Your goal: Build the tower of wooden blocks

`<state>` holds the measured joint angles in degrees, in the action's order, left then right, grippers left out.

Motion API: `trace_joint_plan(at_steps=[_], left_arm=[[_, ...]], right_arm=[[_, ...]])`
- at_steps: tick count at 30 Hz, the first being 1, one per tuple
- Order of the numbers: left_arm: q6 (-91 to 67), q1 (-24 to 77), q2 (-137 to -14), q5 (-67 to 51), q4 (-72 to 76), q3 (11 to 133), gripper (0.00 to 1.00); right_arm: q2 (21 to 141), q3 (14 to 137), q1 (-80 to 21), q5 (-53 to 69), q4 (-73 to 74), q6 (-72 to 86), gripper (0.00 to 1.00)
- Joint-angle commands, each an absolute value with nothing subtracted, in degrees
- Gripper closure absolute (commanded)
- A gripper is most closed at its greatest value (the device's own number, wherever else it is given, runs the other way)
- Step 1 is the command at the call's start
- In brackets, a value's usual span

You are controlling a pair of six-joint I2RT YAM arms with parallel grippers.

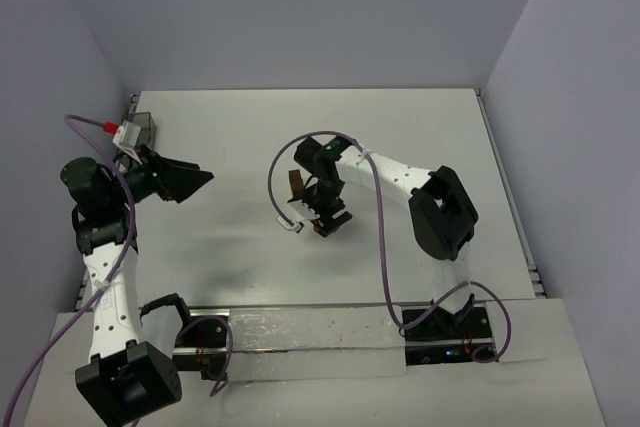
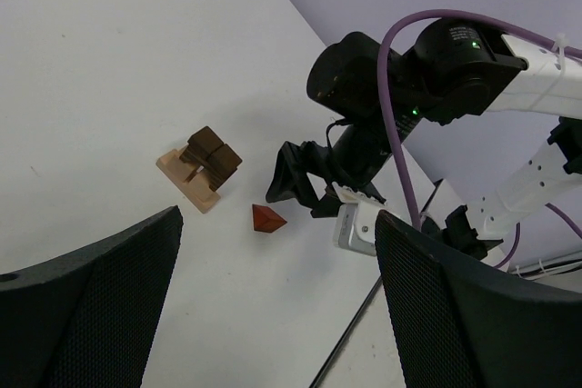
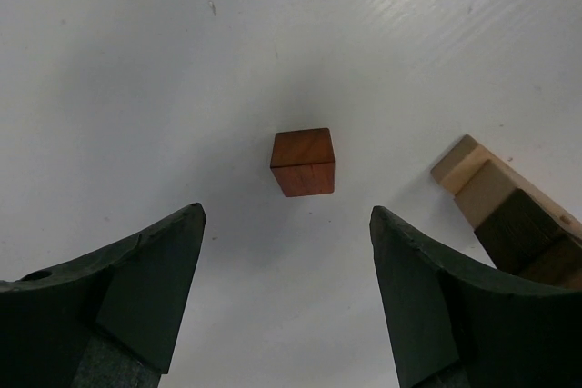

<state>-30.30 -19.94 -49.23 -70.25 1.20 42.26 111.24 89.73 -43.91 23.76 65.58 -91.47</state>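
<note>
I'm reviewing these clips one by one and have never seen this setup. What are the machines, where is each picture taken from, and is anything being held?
These are two robot arms bolted at the near edge of a white table. The overhead view looks down from behind them; the other two pictures come from cameras on each wrist, so the dark shapes at the bottom are that arm's own jaws.

The right gripper hovers over a loose reddish-brown cube, jaws apart and touching nothing. Beside it sits the partly built wood block tower: a light tan base with dark blocks on top.

The left gripper is open and empty, off to the left, looking across at the blocks. A greyish see-through box stands at the table's far left corner. Nothing is held.
</note>
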Motion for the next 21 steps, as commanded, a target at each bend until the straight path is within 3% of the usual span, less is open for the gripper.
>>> trace_joint_plan(at_steps=[1,15,21], left_arm=[[-33.8,-19.7,-49.3,-71.8,7.8,41.2,0.08],[-29.6,-19.7,-49.7,-71.3,3.0,42.2,0.07],[-29.5,-19.7,-50.1,-70.9,3.1,42.2,0.07]], right_arm=[[111.7,91.5,-44.6,21.4,65.9,-93.2,0.2],[116.3,93.3,-46.4,20.5,63.9,-92.1,0.25],[116.9,92.4,-46.9,19.0,62.9,-92.3,0.34]])
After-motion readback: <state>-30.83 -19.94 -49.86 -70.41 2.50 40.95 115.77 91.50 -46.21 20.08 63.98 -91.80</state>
